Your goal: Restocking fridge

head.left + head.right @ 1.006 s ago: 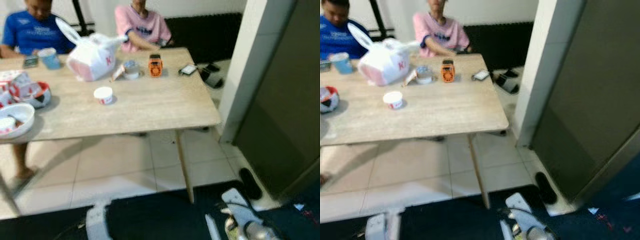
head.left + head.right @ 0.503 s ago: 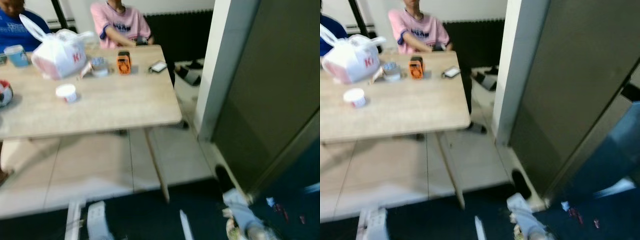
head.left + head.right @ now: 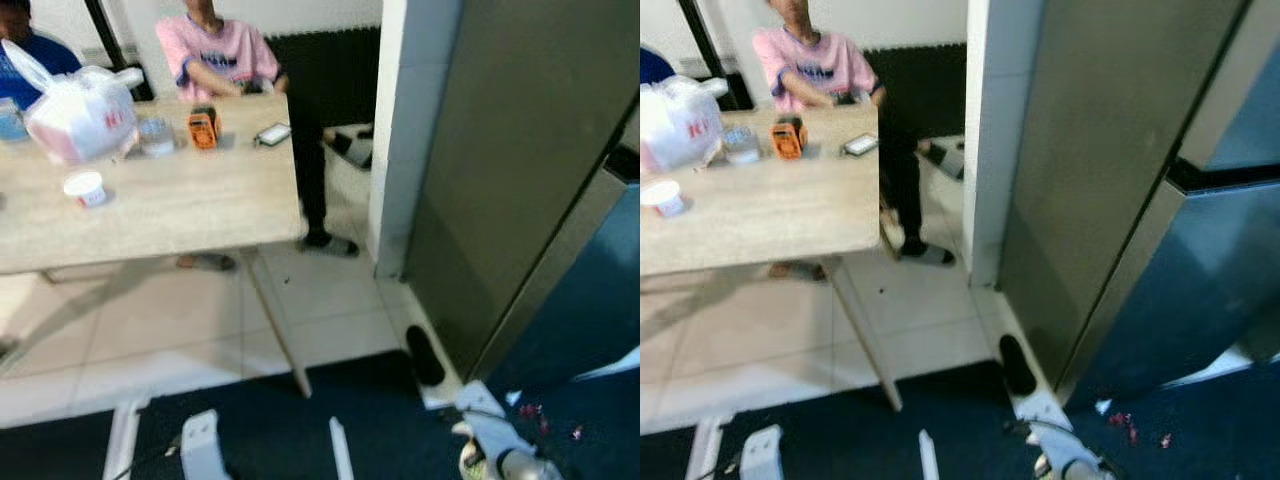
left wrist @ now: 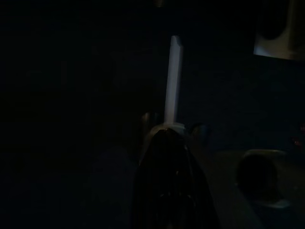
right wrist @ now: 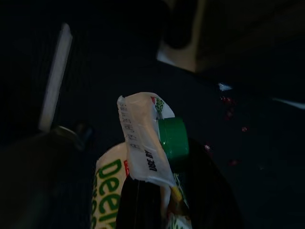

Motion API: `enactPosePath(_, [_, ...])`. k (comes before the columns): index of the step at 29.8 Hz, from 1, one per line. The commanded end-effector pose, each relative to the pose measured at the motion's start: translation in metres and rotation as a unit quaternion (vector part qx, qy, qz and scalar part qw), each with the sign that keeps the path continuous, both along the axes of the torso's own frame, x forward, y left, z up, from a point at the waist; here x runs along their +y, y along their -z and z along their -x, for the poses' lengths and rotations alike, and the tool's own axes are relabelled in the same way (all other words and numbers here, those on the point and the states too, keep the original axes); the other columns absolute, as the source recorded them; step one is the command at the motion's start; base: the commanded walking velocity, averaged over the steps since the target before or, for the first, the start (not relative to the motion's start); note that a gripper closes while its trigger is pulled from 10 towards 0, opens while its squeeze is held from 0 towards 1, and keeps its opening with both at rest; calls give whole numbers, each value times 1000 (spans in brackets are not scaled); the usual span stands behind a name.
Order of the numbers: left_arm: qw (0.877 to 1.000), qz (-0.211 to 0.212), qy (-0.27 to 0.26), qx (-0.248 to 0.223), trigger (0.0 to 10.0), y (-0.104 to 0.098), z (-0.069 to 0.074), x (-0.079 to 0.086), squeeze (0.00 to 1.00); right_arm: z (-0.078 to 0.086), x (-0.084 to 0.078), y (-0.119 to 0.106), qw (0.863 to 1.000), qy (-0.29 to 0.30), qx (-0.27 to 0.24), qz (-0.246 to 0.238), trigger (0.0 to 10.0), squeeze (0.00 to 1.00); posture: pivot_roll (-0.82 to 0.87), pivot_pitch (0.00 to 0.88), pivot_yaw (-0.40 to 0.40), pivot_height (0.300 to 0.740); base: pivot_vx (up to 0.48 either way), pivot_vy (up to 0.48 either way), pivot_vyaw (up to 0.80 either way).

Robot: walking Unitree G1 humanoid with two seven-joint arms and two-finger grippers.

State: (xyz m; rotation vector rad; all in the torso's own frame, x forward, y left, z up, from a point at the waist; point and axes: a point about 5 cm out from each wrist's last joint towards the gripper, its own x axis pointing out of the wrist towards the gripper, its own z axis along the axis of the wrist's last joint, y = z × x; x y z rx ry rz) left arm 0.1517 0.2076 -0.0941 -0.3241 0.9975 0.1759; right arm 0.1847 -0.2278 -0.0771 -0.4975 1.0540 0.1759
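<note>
- Right gripper (image 5: 171,210): black fingers closed around a white carton (image 5: 143,143) with green lettering and a green screw cap (image 5: 172,137), held low over dark blue flooring (image 3: 300,420).
- Left gripper (image 4: 167,157): in deep shade; finger spacing cannot be told.
- Grey fridge (image 3: 1120,170): to the right, doors closed.
- Wooden table (image 3: 170,205): to the left, with a white plastic bag (image 3: 75,110) and a seated person in pink (image 3: 220,55).

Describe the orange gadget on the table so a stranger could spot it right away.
Start at the long wooden table on the robot's left. Near its far edge, in front of the person in pink, the orange gadget lies between a clear tub and a phone. It is the one bright orange thing among pale neighbours.
</note>
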Motion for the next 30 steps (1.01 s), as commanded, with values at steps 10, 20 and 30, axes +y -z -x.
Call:
enactPosePath(10, [1000, 0, -1, 5, 10000, 1, 3, 0, 0, -2, 2, 0, 1000, 3, 3, 1, 10000, 0, -28, 0, 14, 740, 0, -398, -123])
enactPosePath(20, [1000, -3, 0, 8, 10000, 1, 4, 2, 0, 0, 3, 1, 1000, 6, 2, -3, 10000, 0, -28, 0, 18, 740, 0, -399, -479])
enactPosePath(30, [1000, 1, -8, 4, 10000, 1, 3, 1, 0, -1, 4, 0, 1000, 11, -2, -6, 10000, 0, -23, 0, 18, 740, 0, -315, 0])
